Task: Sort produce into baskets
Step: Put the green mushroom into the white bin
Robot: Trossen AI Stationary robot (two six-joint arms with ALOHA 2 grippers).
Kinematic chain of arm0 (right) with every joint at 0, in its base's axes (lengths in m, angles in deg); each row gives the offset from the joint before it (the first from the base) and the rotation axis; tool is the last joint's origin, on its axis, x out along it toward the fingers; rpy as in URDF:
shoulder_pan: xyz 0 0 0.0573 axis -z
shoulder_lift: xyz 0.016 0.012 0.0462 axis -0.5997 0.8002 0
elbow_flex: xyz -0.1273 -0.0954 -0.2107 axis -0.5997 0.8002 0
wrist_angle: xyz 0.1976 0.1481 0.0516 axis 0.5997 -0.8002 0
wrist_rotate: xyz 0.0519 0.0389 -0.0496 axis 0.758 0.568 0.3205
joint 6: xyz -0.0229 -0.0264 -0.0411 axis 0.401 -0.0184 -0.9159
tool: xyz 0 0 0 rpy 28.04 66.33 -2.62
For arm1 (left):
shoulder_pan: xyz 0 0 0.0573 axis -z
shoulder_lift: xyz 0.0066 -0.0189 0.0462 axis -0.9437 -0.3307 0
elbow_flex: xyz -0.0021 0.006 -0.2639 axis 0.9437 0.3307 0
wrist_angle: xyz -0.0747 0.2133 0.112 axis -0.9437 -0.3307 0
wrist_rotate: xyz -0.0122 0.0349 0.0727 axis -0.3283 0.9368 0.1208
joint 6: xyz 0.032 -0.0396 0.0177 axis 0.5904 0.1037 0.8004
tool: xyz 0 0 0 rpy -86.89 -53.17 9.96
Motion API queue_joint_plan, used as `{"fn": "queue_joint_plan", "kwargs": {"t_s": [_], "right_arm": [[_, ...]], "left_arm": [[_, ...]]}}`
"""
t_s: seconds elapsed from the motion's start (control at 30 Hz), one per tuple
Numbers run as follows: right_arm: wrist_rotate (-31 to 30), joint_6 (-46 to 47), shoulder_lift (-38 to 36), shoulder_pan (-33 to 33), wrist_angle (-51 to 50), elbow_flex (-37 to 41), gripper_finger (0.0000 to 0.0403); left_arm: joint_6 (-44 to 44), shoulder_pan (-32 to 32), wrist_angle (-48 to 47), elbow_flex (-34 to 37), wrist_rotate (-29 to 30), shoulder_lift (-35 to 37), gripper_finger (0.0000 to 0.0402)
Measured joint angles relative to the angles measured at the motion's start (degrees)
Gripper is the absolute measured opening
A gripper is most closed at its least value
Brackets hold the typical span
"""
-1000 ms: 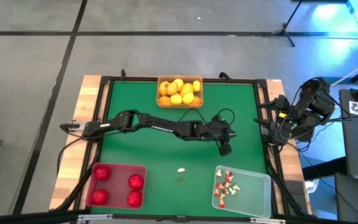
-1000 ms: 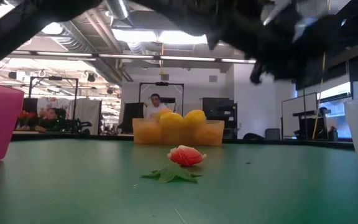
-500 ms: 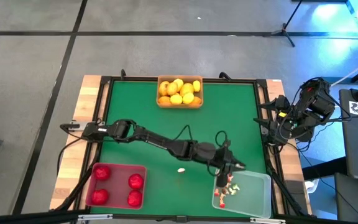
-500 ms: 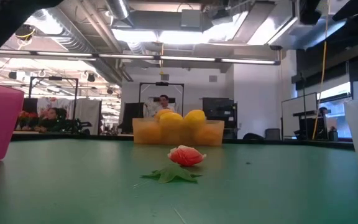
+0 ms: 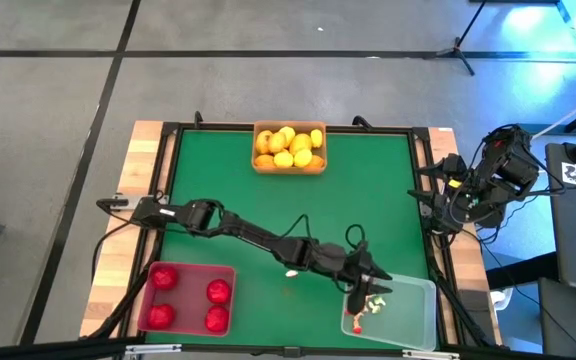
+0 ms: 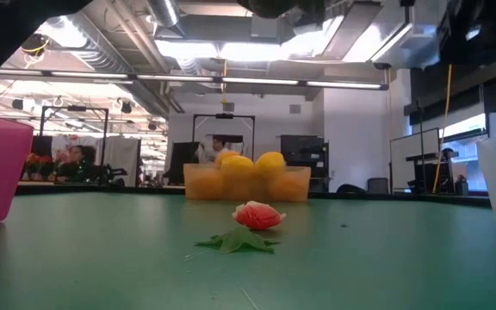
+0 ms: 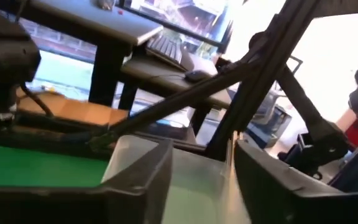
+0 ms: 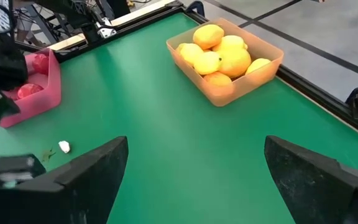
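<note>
My left arm reaches across the table, and its gripper (image 5: 373,291) hangs open over the far-left part of the clear whitish basket (image 5: 420,303), which holds several whitish-and-red bits (image 5: 360,306). In the left wrist view the open fingers (image 7: 135,186) frame the basket's wall (image 7: 143,151), with nothing between them. One whitish-and-red bit (image 6: 257,215) lies on the green mat by a small green leaf (image 6: 235,242), beside my left arm (image 5: 290,272). My right gripper (image 8: 197,186) waits open past the table's right edge (image 5: 446,200).
The orange-tan basket (image 5: 289,168) of yellow and orange fruits stands at the far edge's middle. The red basket (image 5: 190,268) with several red fruits stands at the near left. The table's frame runs along the right edge. People sit in the room behind.
My left gripper has swung from the middle right of the table toward the near edge. It now hangs over the clear basket, and the arm is stretched out well above the mat. The loose bit and the leaf have stayed in place.
</note>
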Motion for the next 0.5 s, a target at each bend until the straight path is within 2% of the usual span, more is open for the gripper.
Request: {"fn": "queue_joint_plan", "kwargs": {"t_s": [0.1, 0.2, 0.33, 0.5], "right_arm": [[0.12, 0.00, -0.02, 0.00, 0.84, 0.00, 0.0374], [0.21, 0.00, -0.02, 0.01, 1.33, 0.00, 0.0374], [0.41, 0.00, -0.02, 0.00, 1.55, 0.00, 0.0374], [0.46, 0.00, -0.02, 0.01, 1.72, 0.02, 0.0374]], "left_arm": [[-0.60, 0.00, -0.32, 0.01, 0.80, -0.04, 0.0205], [-1.17, -0.07, -0.53, -0.03, 1.06, 0.04, 0.0232], [-2.05, 0.00, 0.06, -0.03, 1.07, 0.76, 0.0239], [2.00, 0.81, 0.92, -0.12, 1.20, 3.55, 0.0228]]}}
